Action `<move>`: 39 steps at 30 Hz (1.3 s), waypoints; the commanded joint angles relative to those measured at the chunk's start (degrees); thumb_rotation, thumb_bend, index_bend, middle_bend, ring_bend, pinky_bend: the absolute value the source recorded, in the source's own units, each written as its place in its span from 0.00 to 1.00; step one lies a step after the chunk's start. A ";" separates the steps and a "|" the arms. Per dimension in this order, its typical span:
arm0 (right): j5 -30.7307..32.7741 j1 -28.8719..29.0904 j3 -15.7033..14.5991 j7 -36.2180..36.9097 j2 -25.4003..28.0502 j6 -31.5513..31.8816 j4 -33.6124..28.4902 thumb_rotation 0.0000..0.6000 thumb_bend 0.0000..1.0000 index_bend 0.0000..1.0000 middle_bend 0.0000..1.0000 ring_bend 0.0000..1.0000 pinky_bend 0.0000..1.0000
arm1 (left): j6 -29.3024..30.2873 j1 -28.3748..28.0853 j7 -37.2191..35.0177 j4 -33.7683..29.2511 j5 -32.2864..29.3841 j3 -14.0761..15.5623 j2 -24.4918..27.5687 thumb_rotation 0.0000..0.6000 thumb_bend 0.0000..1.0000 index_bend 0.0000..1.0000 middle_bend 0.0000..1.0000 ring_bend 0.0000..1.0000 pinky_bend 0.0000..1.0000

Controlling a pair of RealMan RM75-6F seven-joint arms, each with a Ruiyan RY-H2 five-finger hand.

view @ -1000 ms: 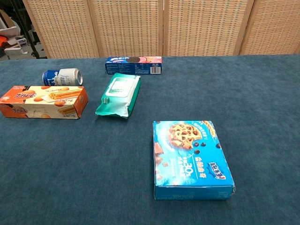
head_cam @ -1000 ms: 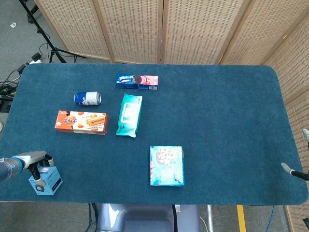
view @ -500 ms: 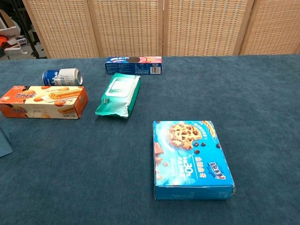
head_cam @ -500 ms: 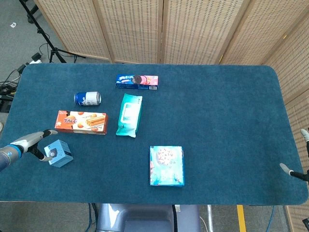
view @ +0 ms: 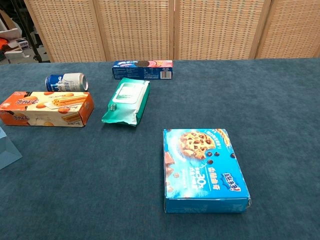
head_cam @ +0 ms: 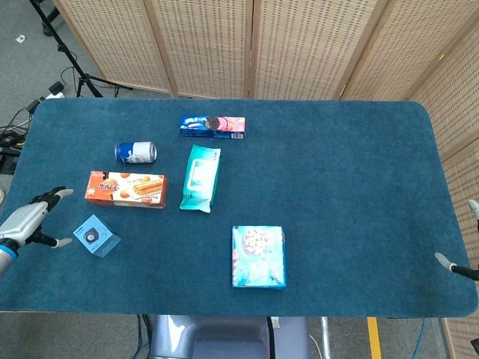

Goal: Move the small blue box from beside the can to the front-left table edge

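Note:
The small blue box lies on the blue table near its front-left edge, just below the orange biscuit box. Only a corner of the small blue box shows at the left border of the chest view. My left hand hovers left of it, fingers spread, holding nothing and clear of the box. The can lies on its side further back, also seen as the can in the chest view. Of my right hand only fingertips show at the right border.
An orange biscuit box lies behind the small box. A teal wipes pack, a blue cookie box and a long cookie pack fill the middle. The right third of the table holds nothing.
My left hand carried the small blue box up from the front-left corner, let it go on the table and drew back to the left with fingers spread.

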 commanded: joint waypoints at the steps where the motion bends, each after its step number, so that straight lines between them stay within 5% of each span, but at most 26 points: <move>1: -0.15 0.00 -0.03 0.35 0.07 0.06 0.06 1.00 0.00 0.00 0.00 0.00 0.00 | 6.12 3.38 -6.91 -1.94 0.53 2.43 -3.94 1.00 0.16 0.00 0.00 0.00 0.00; 13: -0.12 -0.17 -0.03 1.45 0.36 0.17 0.30 1.00 0.00 0.00 0.00 0.00 0.00 | 5.03 -0.25 -11.72 -2.43 -5.54 4.81 -10.25 1.00 0.16 0.00 0.00 0.00 0.00; 22: 0.31 -0.26 0.12 2.77 0.55 -0.12 0.84 1.00 0.00 0.00 0.00 0.00 0.00 | 10.78 0.16 -7.56 -1.41 -10.87 5.10 -13.85 1.00 0.16 0.00 0.00 0.00 0.00; 28: 0.24 -0.15 0.10 3.19 0.62 -0.37 1.02 1.00 0.00 0.00 0.00 0.00 0.00 | 17.07 1.04 -2.20 -0.94 -15.71 4.77 -17.48 1.00 0.16 0.00 0.00 0.00 0.13; 39: 0.18 -0.20 0.04 2.84 0.65 -0.26 0.64 1.00 0.00 0.00 0.00 0.00 0.00 | 20.39 0.11 5.98 -2.67 -21.88 5.22 -20.07 1.00 0.16 0.01 0.00 0.00 0.18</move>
